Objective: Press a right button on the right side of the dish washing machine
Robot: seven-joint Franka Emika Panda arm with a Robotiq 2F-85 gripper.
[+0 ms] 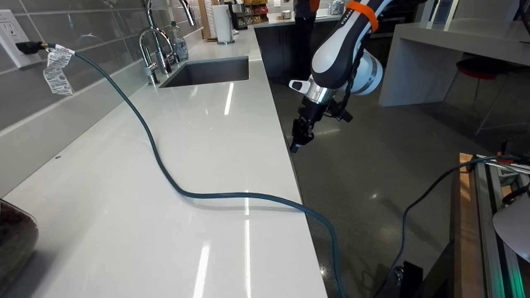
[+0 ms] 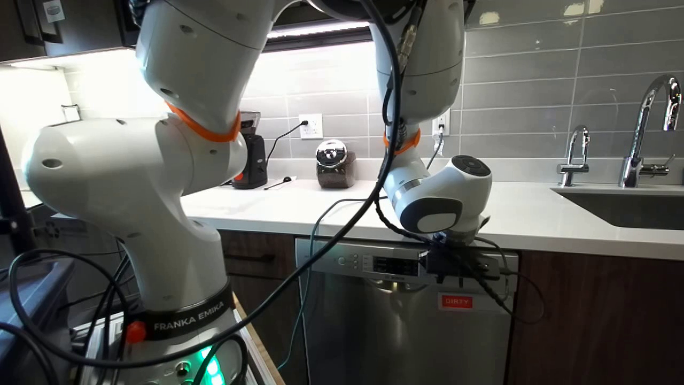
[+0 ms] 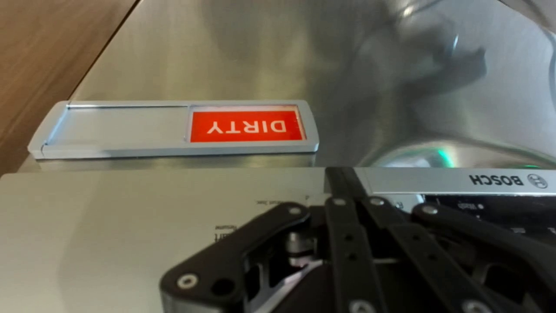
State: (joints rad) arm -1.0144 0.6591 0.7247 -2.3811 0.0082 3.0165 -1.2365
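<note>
The steel dishwasher (image 2: 395, 331) stands under the white counter in an exterior view. Its control panel (image 2: 350, 261) runs along the top, with a dark display (image 2: 395, 266). In the wrist view the panel (image 3: 121, 217) appears upside down, with the display (image 3: 495, 211) at right. Upside-down labels, one reading "Resume", show left of the fingers; the right-side buttons are hidden behind my gripper. My gripper (image 3: 343, 176) is shut and empty, fingertips in front of the panel between labels and display. In an exterior view the gripper (image 1: 295, 147) points down beside the counter's front edge. I cannot tell whether it touches.
A "DIRTY" sign (image 3: 247, 126) sits on the dishwasher door. The white counter (image 1: 232, 157) overhangs above, with a blue-green cable (image 1: 244, 195) across it. A sink (image 1: 211, 70), faucet (image 1: 159, 45) and jar (image 2: 335, 166) are on the counter. Black cables hang around the wrist.
</note>
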